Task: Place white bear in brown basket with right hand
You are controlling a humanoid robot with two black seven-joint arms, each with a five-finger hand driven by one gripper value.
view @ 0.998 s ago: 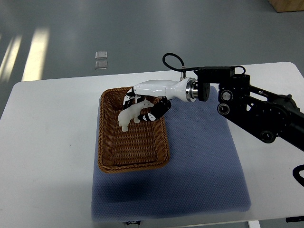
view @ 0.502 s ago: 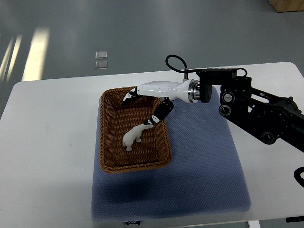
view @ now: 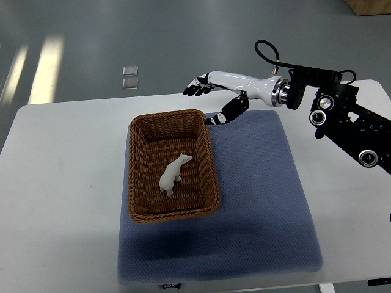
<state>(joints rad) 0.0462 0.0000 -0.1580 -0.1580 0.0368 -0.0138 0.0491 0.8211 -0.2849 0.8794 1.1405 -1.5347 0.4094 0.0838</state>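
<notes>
Bear (view: 171,176) first: the little white bear lies on its side on the floor of the brown basket (view: 138,183), about in the middle. It looks small and light, and hard like plastic, so it may be a bit slippery. The best place to hold it seems to be around its fat tummy, with one finger on each side, not by the thin legs.

The basket sits on a blue mat (view: 256,201), and the mat lies on the white table (view: 61,183).

The right robot hand (view: 211,97) hangs in the air past the far right corner of the basket. Its fingers (view: 194,90) are spread out and hold nothing.

A few seconds ago the robot hand was over the basket and had the bear in its fingers. Half a second ago the fingers were loose and the bear was down in the basket. Now the robot hand has gone up and back, away from the basket. The bear has stayed almost where it landed. The job looks done.
</notes>
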